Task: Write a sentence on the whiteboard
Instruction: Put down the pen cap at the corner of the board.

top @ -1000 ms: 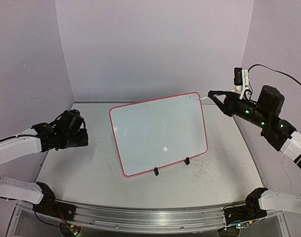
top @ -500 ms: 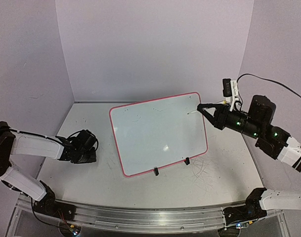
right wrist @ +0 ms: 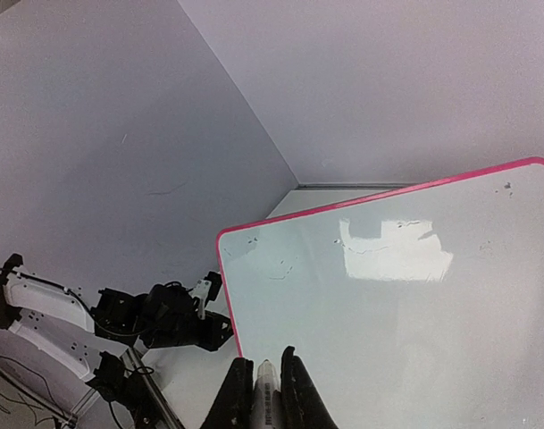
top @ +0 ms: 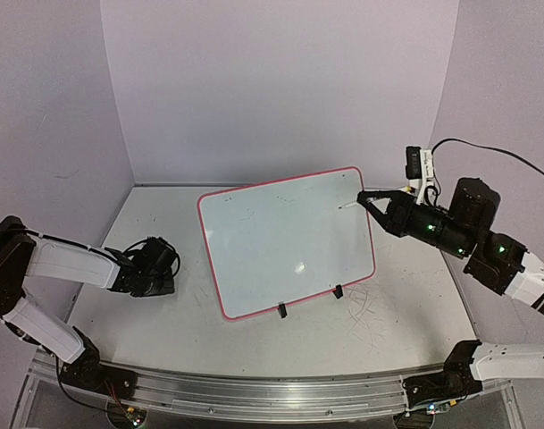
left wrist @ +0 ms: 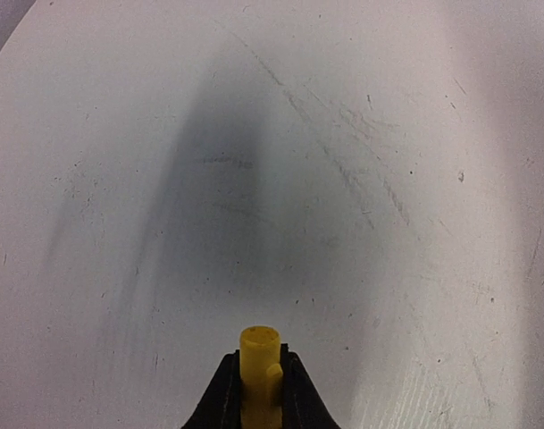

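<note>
**Marker held at board's top-R corner; yellow piece held low on L**

The whiteboard (top: 289, 241) was seen at mid bench (top: 164, 335), propped tilted on two black stand legs (top: 281, 311), w/ a pink-red rim all round and its face up & toward the arms. It was set slightly skewed, w/ the top-R corner toward the R arm. A glare spot was noted on the lower-mid face. Only a few faint small marks were made out on the upper part of the face. They were not legible in any view.

The R pincer (top: 364, 197) was held just off the board's top-R corner, above the bench, w/ its fingers pointed L at the face. It was clamped narrow on a thin white marker (right wrist: 266, 393), which was seen between both fingers in the wrist view, tip fwd. In the top view the tip was lined up over the board's upper-R area. Contact w/ the face could not be told.

The L pincer (top: 157, 284) was found low over the bench, well apart from the board on its L side. In its wrist view it was closed on a small yellow piece (left wrist: 259, 344), cylindrical w/ a side nub, its end facing the scuffed surface. Grey scratches & a dark shadow were seen on the bench ahead of it. Whether the piece touched the bench could not be told.
</note>
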